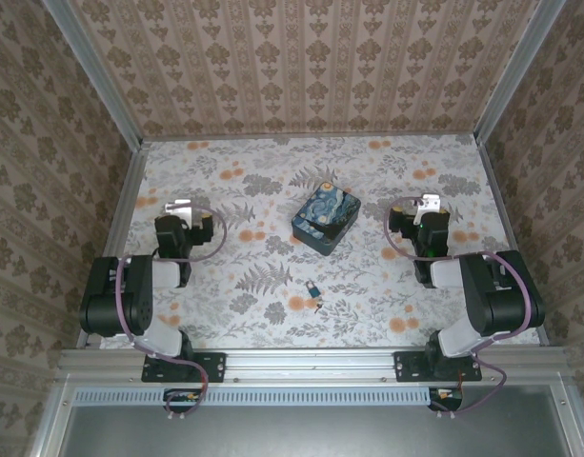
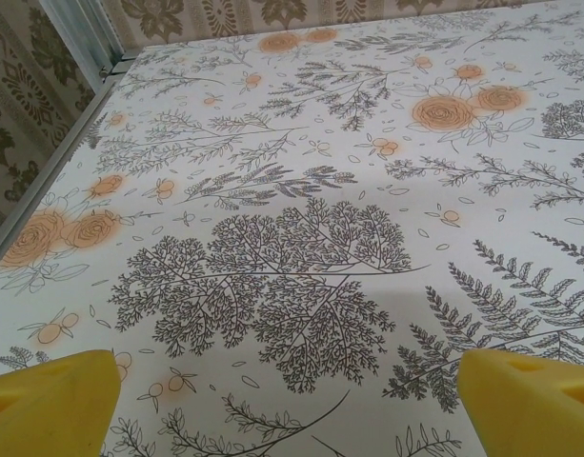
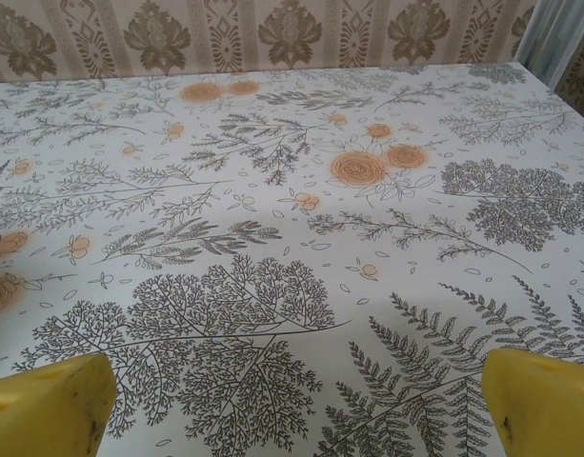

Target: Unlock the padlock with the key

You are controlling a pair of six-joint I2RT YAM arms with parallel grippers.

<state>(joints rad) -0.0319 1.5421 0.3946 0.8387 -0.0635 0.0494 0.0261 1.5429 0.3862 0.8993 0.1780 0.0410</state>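
Left claw [image 1: 181,207]: spread wide and holding nothing, over the left side of the tabletop [image 1: 253,171]. In the left wrist view its yellow fingertips [image 2: 49,405] sit at the two bottom corners, with bare floral print between them.
Padlock [image 1: 312,288]: lies flat on the tabletop, near the front edge and about midway between the arms, well apart from both claws.
Key [image 1: 318,306]: lies just beside the padlock, on its near side; I cannot tell whether they touch.
Blue swirl-painted box [image 1: 325,219]: sits at the centre, behind the padlock.
Right claw [image 1: 428,203]: spread wide and holding nothing, over the right side of the tabletop.
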